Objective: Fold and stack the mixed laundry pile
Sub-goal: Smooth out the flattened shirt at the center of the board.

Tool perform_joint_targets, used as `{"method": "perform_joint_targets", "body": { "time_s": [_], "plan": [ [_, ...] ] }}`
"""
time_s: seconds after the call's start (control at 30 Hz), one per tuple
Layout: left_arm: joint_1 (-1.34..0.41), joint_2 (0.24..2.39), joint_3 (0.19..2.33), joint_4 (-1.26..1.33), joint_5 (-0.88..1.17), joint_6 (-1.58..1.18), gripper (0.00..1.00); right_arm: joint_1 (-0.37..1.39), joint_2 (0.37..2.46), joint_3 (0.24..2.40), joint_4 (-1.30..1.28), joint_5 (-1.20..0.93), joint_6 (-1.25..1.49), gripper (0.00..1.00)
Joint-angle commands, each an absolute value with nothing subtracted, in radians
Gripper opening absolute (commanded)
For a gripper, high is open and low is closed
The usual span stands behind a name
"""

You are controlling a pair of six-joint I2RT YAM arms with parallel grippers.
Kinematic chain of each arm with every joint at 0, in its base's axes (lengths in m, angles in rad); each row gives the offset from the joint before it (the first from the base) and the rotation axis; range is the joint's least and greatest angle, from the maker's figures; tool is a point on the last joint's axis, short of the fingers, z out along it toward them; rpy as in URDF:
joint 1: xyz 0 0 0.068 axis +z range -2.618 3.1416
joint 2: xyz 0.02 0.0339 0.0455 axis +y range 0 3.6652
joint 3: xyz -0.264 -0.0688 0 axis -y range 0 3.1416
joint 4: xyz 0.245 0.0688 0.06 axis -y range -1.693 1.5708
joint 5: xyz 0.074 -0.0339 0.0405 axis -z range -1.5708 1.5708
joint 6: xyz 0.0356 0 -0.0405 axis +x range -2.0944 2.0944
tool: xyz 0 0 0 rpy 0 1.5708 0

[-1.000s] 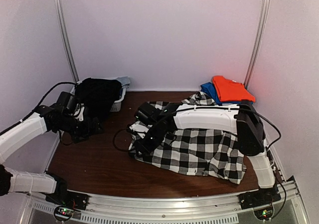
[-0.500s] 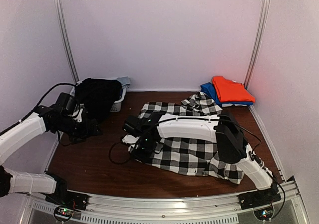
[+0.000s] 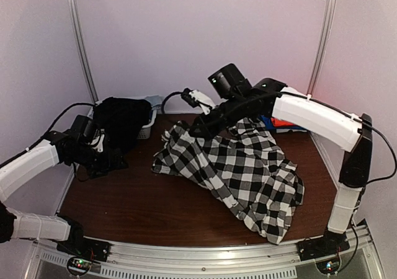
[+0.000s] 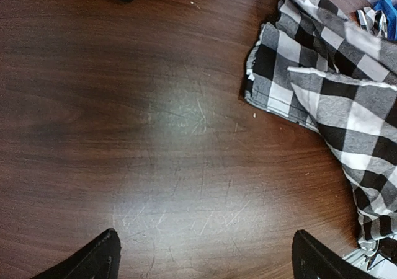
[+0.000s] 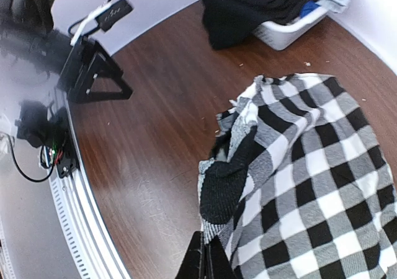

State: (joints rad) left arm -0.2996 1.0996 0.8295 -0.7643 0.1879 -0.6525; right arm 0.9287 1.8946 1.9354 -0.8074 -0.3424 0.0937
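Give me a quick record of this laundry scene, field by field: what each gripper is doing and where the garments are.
Left gripper: open, empty, above the brown wooden table
Right gripper: shut on the black-and-white checked cloth shirt, holding one edge raised
Checked shirt: unfolded, its lower part draped on the table
Plain black garment: heaped over the white slatted plastic basket, far left corner
Folding: not yet done

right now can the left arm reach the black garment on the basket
Probably yes: the left claw is open over the table, the black garment hangs right beside it on the basket, and nothing lies between them. The checked shirt is well aside.
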Motion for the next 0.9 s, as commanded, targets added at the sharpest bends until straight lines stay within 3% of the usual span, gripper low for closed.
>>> {"method": "perform_joint_targets", "body": {
  "time_s": [0.0,0.23,0.53,0.57,0.67,0.7,0.87],
  "plan": [
    [-0.29,1.114,0.854,-0.704,0.2,-0.633,0.98,0.813,1.802,1.741,-0.7,-0.486,0.153,0.0],
    [-0.29,1.128,0.84,-0.678,0.206,-0.635,0.98,0.833,1.793,1.637,-0.619,-0.575,0.19,0.0],
    [-0.277,1.154,0.861,-0.674,0.192,-0.645,0.98,1.078,1.995,1.824,-0.545,-0.67,0.255,0.02],
    [-0.272,1.156,0.867,-0.678,0.186,-0.642,0.98,1.092,2.015,1.855,-0.547,-0.695,0.259,0.09],
    [-0.257,1.166,0.895,-0.68,0.197,-0.619,0.98,1.074,1.988,1.858,-0.554,-0.719,0.287,0.45],
    [-0.256,1.17,0.908,-0.678,0.207,-0.606,0.98,1.055,1.945,1.824,-0.547,-0.709,0.302,0.52],
    [-0.275,1.216,0.948,-0.612,0.37,-0.502,0.98,0.88,1.644,1.447,-0.512,-0.593,0.41,0.55]
  ]
}}
